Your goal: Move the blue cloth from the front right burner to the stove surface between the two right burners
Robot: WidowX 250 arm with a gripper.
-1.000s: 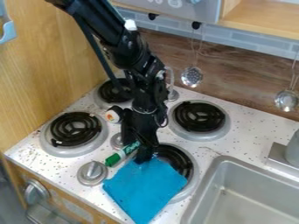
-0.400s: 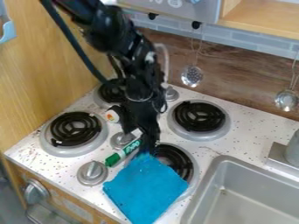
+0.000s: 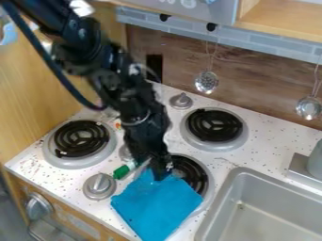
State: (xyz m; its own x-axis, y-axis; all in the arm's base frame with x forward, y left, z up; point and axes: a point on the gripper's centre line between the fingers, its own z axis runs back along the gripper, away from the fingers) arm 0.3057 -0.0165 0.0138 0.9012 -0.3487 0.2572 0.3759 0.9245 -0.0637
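Gripper (image 3: 159, 174) is positioned at the upper corner of the blue cloth (image 3: 156, 205), which is laid partly over the front right burner (image 3: 192, 170); its opening and any hold cannot be told, and a secured grip is called for next.

Gray sink (image 3: 265, 214), speckled white counter (image 3: 270, 147) around it, light wood wall (image 3: 31, 89) well to its left, brown backsplash (image 3: 264, 84) behind it, blue-gray tiles (image 3: 264, 42) and pale shelf (image 3: 286, 21) higher behind it
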